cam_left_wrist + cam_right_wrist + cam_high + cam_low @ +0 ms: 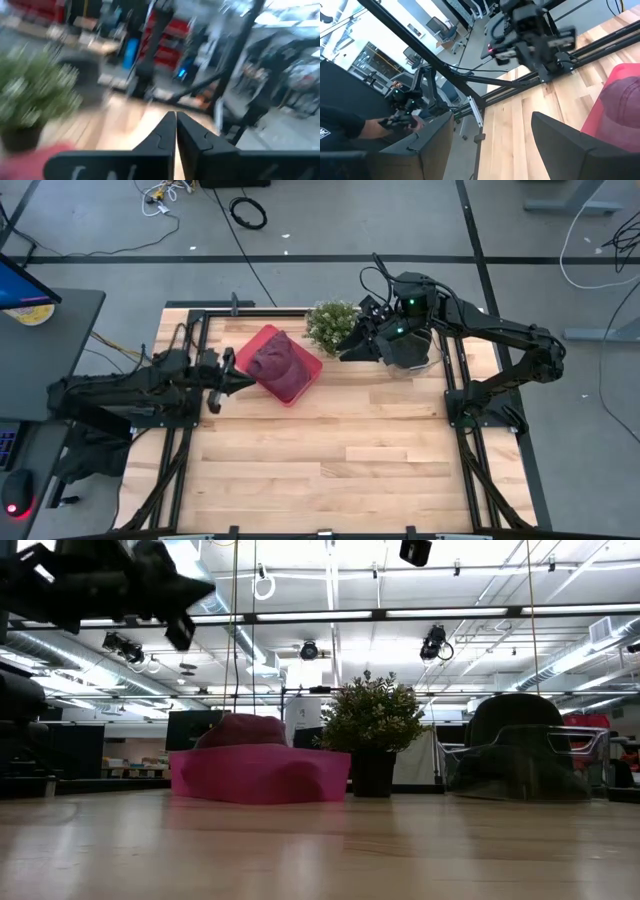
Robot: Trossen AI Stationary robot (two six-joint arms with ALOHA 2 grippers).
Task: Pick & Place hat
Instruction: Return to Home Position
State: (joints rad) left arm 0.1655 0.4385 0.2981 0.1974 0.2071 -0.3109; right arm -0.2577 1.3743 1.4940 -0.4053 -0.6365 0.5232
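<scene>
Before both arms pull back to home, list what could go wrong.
1. The left hand, shut, hovers close by the red bin; a low sweep on retreat could shove the bin.
2. The red cap is heaped above the rim, so a knock might spill it.
3. The right hand hangs beside the plant, with its wrist over the transparent bin; a sideways swing could tip the plant.

The right arm (pixel 490 330) covers most of the transparent bin (pixel 582 766) (dark caps (pixel 515 728) inside, probably); the red cap (pixel 622 109) is cropped.

Bright even overhead light, glaring ceiling strip lights (pixel 400 614), soft shadows on table (pixel 330 470).
</scene>
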